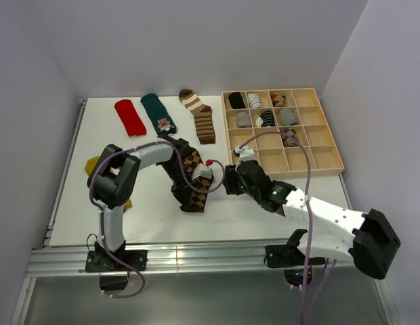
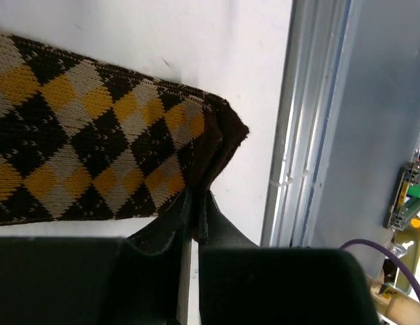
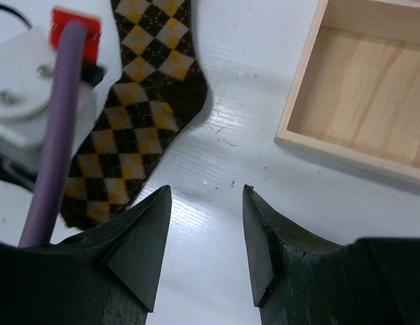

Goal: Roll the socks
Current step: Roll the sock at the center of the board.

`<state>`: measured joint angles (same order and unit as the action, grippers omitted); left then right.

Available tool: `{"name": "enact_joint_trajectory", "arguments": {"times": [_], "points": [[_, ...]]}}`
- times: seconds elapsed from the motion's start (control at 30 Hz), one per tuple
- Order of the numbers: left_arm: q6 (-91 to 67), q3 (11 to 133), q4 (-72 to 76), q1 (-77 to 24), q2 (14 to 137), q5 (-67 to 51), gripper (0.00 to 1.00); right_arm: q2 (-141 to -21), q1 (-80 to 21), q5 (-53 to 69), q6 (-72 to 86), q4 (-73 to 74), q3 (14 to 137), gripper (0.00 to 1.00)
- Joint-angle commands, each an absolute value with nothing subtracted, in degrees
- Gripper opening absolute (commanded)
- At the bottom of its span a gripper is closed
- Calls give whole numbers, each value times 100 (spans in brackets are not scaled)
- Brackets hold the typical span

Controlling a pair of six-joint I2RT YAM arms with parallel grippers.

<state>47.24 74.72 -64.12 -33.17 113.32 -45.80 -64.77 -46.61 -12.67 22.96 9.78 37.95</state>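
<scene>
A brown argyle sock (image 1: 192,177) lies mid-table, running toward the near edge. My left gripper (image 1: 185,198) is shut on the dark corner of its end; in the left wrist view the gripper (image 2: 196,196) pinches a lifted fold of the sock (image 2: 81,135). My right gripper (image 1: 227,183) hovers just right of the sock. It stands open over bare table in its wrist view (image 3: 204,193), with the sock (image 3: 149,88) to its upper left. A red sock (image 1: 130,116), a teal sock (image 1: 159,113) and a striped sock (image 1: 200,116) lie flat along the back. A mustard sock (image 1: 93,164) is partly hidden behind the left arm.
A wooden compartment tray (image 1: 332,159) sits at the right, with several rolled socks in its back cells; its corner (image 3: 311,135) shows close to the right gripper. The metal rail (image 2: 311,135) at the table's near edge runs beside the left gripper.
</scene>
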Motion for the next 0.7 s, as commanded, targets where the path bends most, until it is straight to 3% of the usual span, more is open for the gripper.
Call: {"name": "enact_joint_trajectory", "arguments": {"times": [0.0,0.3,0.67], "points": [[4562,7936,-6513,-3287,11531,-4957,8,-5829,-4842,-1406,2662,98,3297,54],[4000,8657,-6627,-3278,12392,-4948,9,-4949,-5229,-1626,2778,-650,2470,53],[3946,9342,-7303,-3226,13271,-5089,9,-6546,-6178,-1608,1890,-1292,2996,45]]}}
